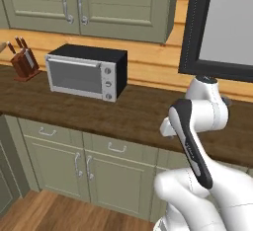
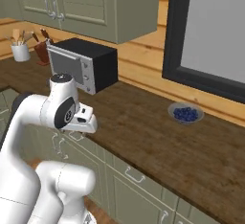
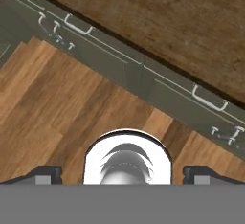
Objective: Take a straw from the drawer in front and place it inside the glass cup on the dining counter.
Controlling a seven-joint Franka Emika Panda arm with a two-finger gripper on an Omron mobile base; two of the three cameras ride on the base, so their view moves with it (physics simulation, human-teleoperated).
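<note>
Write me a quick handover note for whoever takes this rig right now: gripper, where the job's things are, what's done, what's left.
Gripper: fingers wide apart, nothing between them, looking down at the wood floor and cabinet fronts.
Drawers: all shut along the worktop; one drawer front with a silver handle sits left of the arm.
Nearby: toaster oven, knife block, bowl of blueberries.
Done: nothing yet.
Left: open the drawer, take the straw, carry it to the glass cup on the dining counter.
</note>
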